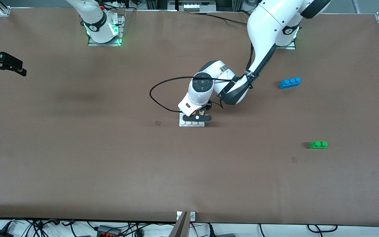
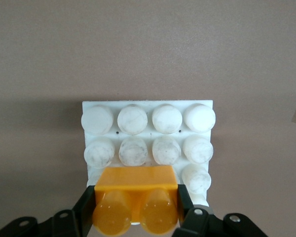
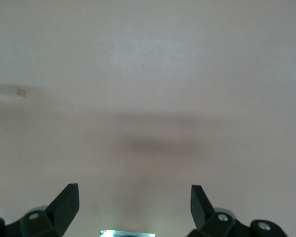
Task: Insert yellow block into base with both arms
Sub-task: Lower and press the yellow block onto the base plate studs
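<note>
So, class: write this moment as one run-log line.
left gripper: shut on yellow block, over white base | right gripper: open, waiting over bare table | block seated: cannot tell

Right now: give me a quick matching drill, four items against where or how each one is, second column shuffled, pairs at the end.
Items
1. yellow block
2. blue brick
3. green brick
4. right hand

States
A. open over bare table
B. lying loose, nearest the front camera of the bricks
C. gripped by the left hand over the white base
D. lying loose toward the left arm's end, farther from the front camera than the green one

Pairs: 1-C, 2-D, 3-B, 4-A
</note>
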You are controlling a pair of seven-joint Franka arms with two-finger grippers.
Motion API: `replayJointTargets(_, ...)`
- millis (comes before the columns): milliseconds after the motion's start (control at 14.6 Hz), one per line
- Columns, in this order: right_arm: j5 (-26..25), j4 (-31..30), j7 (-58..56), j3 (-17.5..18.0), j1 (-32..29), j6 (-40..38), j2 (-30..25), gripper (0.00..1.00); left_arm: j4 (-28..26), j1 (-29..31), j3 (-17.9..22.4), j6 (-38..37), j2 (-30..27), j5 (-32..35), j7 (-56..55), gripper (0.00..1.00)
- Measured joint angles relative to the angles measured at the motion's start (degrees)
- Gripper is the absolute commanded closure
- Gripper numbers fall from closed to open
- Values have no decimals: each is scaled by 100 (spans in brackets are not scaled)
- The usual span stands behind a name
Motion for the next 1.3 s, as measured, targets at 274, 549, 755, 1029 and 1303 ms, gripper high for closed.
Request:
replayJointTargets(274,0,0,0,0,-1,-3,1,0,0,-27,0,-3,1,0,-101,60)
replayJointTargets(549,0,0,0,0,-1,-4,2,0,22,-80,-1,18,36,30,-124,60)
replayJointTargets(755,0,0,0,0,0,-5,2,0,38,-114,0,16,132,397,-130,60)
replayJointTargets(1029,0,0,0,4,2,-5,2,0,47,-118,0,4,191,479,-130,37)
replayJointTargets(1303,0,0,0,6,3,-6,2,0,116,-90,17,7,174,479,-139,0)
